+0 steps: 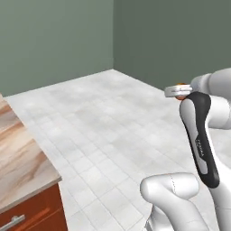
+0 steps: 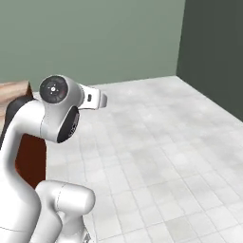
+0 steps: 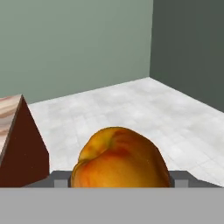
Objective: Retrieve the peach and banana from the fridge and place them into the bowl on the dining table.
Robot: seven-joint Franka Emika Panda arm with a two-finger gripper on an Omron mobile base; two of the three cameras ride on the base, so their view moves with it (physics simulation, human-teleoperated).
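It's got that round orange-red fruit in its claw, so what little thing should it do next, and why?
Probably keep the grip and carry on toward the table. The round orange-red peach sits between the jaws of the gripper, held up over bare white tiled floor, with no bowl in sight. The brown marbled counter lies off to the left, so letting go now would drop it.

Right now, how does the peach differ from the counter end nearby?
The peach is round and orange-red with yellow patches; the counter is flat-topped, marbled beige-brown over a dark red-brown side. The peach sits between the jaws of the gripper, off the floor; the counter stands on the floor. Both have warm reddish tones.
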